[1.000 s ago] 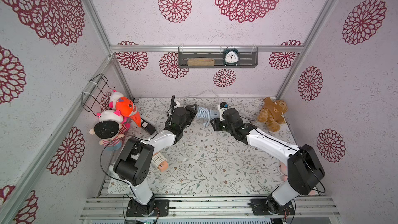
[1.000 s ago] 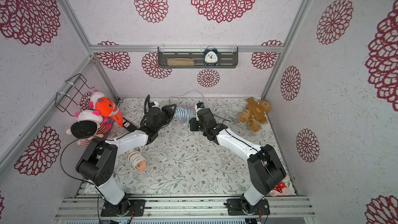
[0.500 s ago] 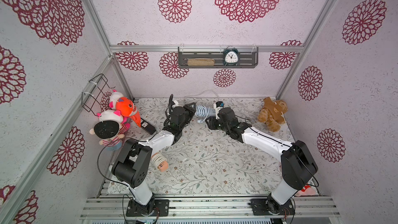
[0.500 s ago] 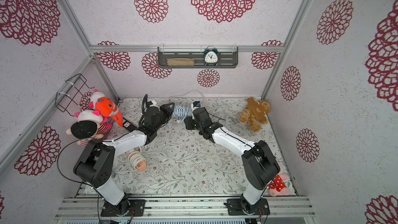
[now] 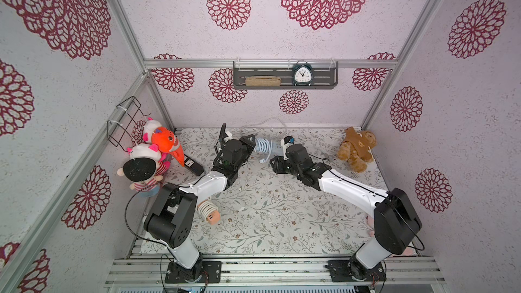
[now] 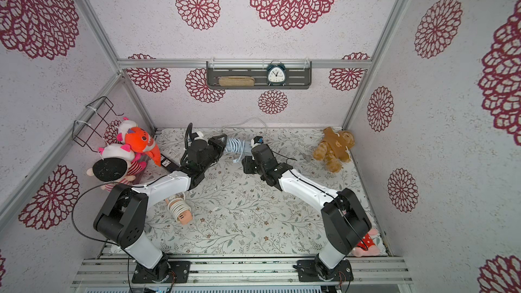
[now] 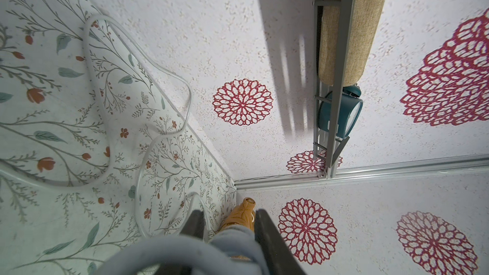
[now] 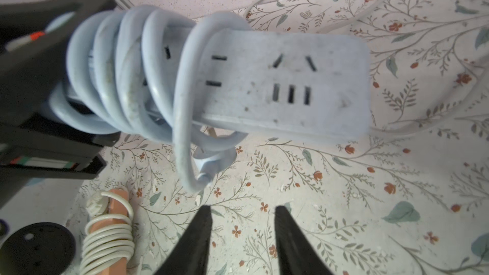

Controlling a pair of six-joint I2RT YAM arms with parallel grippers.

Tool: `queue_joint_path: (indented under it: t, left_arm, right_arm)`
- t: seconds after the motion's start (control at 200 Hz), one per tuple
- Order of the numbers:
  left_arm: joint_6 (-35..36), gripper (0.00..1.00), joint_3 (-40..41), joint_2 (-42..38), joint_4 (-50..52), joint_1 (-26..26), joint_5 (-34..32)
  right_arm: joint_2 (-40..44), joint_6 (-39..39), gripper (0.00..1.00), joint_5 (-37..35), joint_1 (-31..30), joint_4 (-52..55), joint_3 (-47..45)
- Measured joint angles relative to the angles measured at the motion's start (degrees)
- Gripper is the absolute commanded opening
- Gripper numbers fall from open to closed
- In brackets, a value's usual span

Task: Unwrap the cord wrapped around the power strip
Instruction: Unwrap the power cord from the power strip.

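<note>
Right wrist: right gripper (image 8: 243,210) jaws apart, empty, facing power strip (image 8: 291,75).

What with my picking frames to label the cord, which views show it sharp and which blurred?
Right wrist view: the wrapped cord is fairly crisp, the power strip softer and smeared. Left wrist view: the cord is a close out-of-focus blur, while the clock is sharp. Both top views: even light, no glare, the cord small but clear.
</note>
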State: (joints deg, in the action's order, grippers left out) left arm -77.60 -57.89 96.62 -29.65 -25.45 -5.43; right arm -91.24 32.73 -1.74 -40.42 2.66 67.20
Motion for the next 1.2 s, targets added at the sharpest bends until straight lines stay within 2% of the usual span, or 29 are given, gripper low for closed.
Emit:
queue_joint_path:
  t: [0.255,0.335,0.515,0.555,0.64,0.8,0.891,1.071,1.201]
  left_arm:
    - [0.00,0.00,0.11,0.00,0.07,-0.17,-0.11]
    - [0.00,0.00,0.11,0.00,0.07,-0.17,-0.11]
    - [0.00,0.00,0.11,0.00,0.37,-0.35,-0.20]
    - [0.00,0.00,0.09,0.00,0.44,-0.39,-0.22]
    - [0.04,0.00,0.11,0.00,0.48,-0.39,-0.31]
    - [0.09,0.00,0.09,-0.04,1.07,-0.44,-0.52]
    - [0.50,0.00,0.11,-0.17,1.73,-0.35,-0.44]
    - [1.22,0.00,0.74,-0.52,2.23,0.28,1.44]
    - [3.02,0.00,0.31,-0.66,3.56,3.08,9.03]
  right_arm:
    - [0.11,0.48,0.46,0.26,-0.28,-1.40,1.29]
    - [-1.05,0.72,0.41,0.39,-0.35,-1.97,2.64]
    - [-4.81,1.27,0.37,0.63,-0.44,-2.84,5.49]
    - [-5.57,1.38,0.34,0.68,-0.50,-2.86,5.92]
    - [-6.86,1.62,0.16,0.68,-0.50,-2.84,6.45]
    - [-7.43,1.81,0.11,0.66,-0.57,-2.29,6.51]
    - [-6.99,1.53,0.00,0.50,-0.63,-0.92,6.56]
    - [-4.28,-1.42,0.00,0.39,-0.22,6.51,7.74]
    - [-2.82,-4.39,0.00,1.97,2.25,13.60,10.80]
